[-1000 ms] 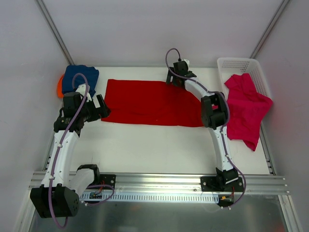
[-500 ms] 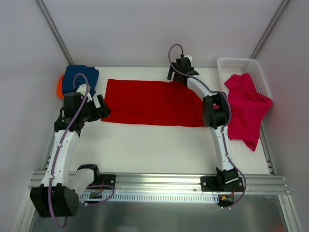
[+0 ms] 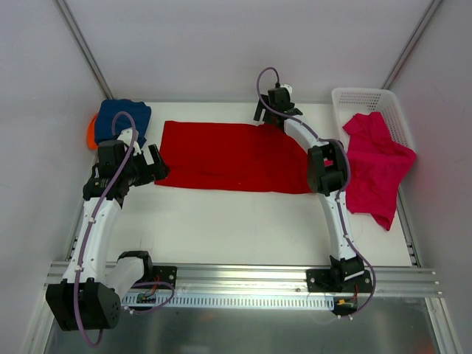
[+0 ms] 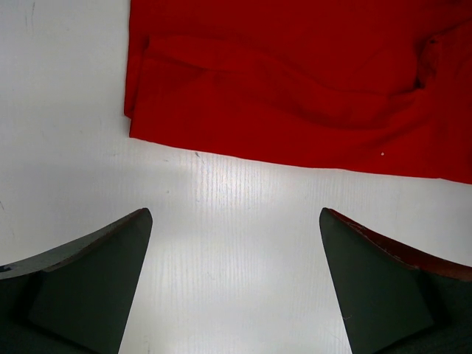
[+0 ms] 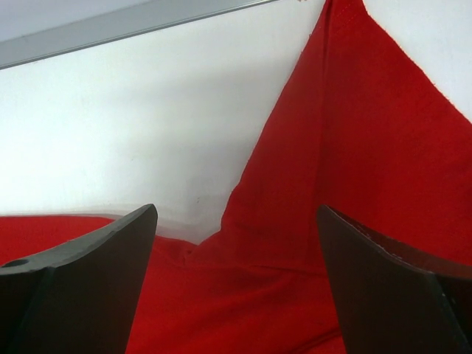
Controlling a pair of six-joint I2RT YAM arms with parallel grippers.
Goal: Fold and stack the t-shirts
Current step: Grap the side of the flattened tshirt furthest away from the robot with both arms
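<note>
A bright red t-shirt (image 3: 232, 156) lies spread flat across the back half of the table. My left gripper (image 3: 158, 165) hovers just off its left edge; in the left wrist view the red t-shirt (image 4: 295, 81) lies beyond the left gripper (image 4: 234, 215), which is open over bare table. My right gripper (image 3: 266, 116) is over the shirt's far edge; in the right wrist view the right gripper (image 5: 236, 212) is open above the red t-shirt (image 5: 346, 177) and its sleeve, holding nothing. A navy t-shirt (image 3: 123, 118) lies on an orange t-shirt (image 3: 91, 133) at the back left. A magenta t-shirt (image 3: 375, 166) drapes over the basket.
A white lattice basket (image 3: 365, 98) stands at the back right, with the magenta cloth hanging over its near side onto the table (image 3: 236, 221). Grey walls with metal rails close in the back and sides. The arm bases sit on a rail at the near edge.
My right gripper has moved a little toward the back, over the red shirt's far edge. The left arm and the shirts have not moved.
</note>
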